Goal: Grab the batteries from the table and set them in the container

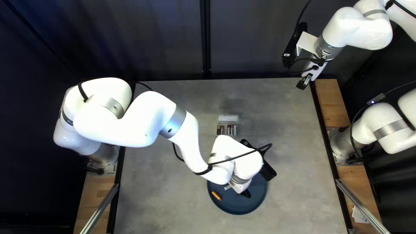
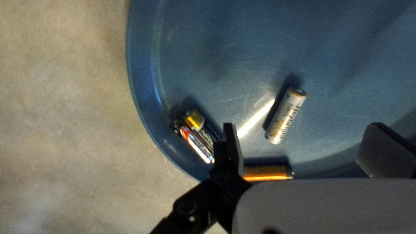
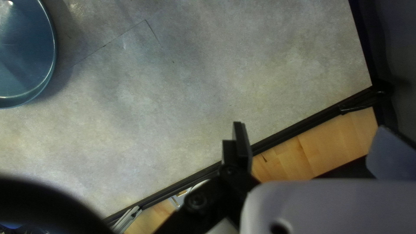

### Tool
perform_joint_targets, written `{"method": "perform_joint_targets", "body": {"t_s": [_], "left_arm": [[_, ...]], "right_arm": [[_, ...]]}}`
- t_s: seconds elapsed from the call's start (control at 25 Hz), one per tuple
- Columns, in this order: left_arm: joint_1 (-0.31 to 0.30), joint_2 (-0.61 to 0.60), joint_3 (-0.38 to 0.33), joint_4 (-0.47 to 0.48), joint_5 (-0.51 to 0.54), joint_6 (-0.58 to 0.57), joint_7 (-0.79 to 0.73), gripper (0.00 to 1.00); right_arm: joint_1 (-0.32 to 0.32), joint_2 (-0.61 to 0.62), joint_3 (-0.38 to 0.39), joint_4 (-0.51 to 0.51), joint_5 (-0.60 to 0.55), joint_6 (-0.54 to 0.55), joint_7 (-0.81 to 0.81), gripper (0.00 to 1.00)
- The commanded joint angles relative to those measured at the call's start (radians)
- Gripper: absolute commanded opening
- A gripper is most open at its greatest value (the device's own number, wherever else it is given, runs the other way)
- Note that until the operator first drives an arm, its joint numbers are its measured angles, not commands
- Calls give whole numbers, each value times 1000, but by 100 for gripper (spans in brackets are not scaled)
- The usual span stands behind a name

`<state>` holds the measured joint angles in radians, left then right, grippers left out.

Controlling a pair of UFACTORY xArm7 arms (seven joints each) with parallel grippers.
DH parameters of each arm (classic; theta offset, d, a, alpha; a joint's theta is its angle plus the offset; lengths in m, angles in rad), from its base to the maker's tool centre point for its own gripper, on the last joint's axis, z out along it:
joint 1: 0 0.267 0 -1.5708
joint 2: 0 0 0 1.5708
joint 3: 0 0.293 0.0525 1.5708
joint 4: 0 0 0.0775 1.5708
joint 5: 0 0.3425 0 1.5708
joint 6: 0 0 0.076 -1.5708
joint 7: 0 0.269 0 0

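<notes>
Looks to be at the picking step: reaching with the left gripper (image 2: 302,130) over the plate (image 2: 216,47), jaws spread wide, pinching nothing. To note there: two black batteries (image 2: 202,130) side by side against the rim, just outside one finger; a silver battery (image 2: 284,115) ahead of the jaws, lying alone; an orange battery (image 2: 268,172) near the rim, partly hidden.

Set beyond the plate on the table (image 1: 303,177), in the top left view: the open container (image 1: 228,122), with several batteries already in it. With these four outside, not finished.

Best to take the silver battery next: move ahead a little, turn the wrist slightly to close across its width, then lower, squeeze, lift clear of the rim and carry to the container. Mind the curved side, liable to make it roll. Park the right gripper (image 3: 311,130) as now, well apart from the plate, jaws spread and unloaded.
</notes>
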<state>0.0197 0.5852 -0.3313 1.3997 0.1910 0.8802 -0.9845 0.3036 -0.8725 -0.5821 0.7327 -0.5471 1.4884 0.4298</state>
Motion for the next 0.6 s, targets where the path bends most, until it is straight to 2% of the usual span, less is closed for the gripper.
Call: {"method": "perform_joint_targets", "body": {"t_s": [0.04, 0.2, 0.6], "left_arm": [[-11, -4, 1, -22, 26, -47, 7, 100], [-15, 19, -1, 4, 32, -37, 26, 100], [-16, 15, 0, 2, 33, -34, 22, 100]], "right_arm": [[0, 0, 0, 0, 0, 0, 0, 100], [0, 0, 0, 0, 0, 0, 0, 100], [0, 0, 0, 0, 0, 0, 0, 100]]}}
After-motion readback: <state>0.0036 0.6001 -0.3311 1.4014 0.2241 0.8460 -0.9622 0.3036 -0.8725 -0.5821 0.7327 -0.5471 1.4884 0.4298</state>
